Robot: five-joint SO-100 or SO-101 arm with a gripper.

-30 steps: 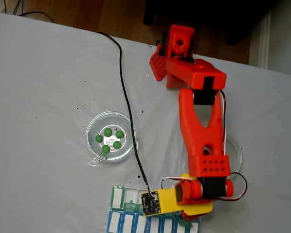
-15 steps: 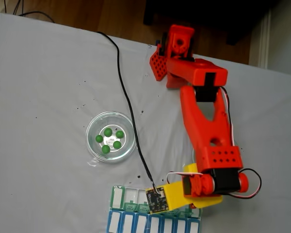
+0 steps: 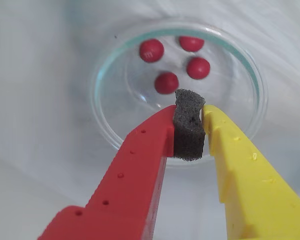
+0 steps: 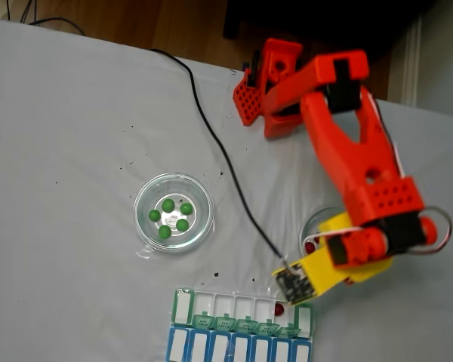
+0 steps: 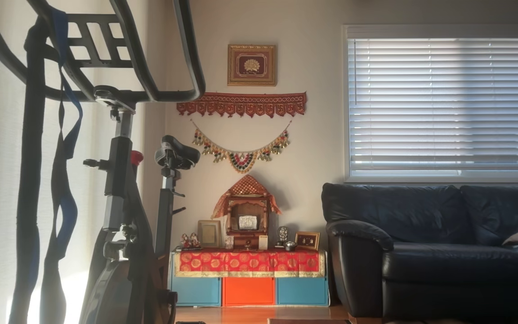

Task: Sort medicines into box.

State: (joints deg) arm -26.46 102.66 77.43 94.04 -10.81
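Above the glass dish [image 3: 250, 75] holding 4 red balls [image 3: 166, 82], the gripper [image 3: 190, 127] is pressed together on only its foam pad, while what looks like 1 red ball [image 4: 278, 309] sits in the box [image 4: 241, 305] and 5 green balls [image 4: 170, 215] wait unsorted.

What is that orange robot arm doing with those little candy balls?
It is sorting little balls into the green pill box. One red ball already sits in a compartment. The gripper hangs over a glass dish holding four red balls, its jaws shut on just a foam pad. Five green balls wait in another dish.
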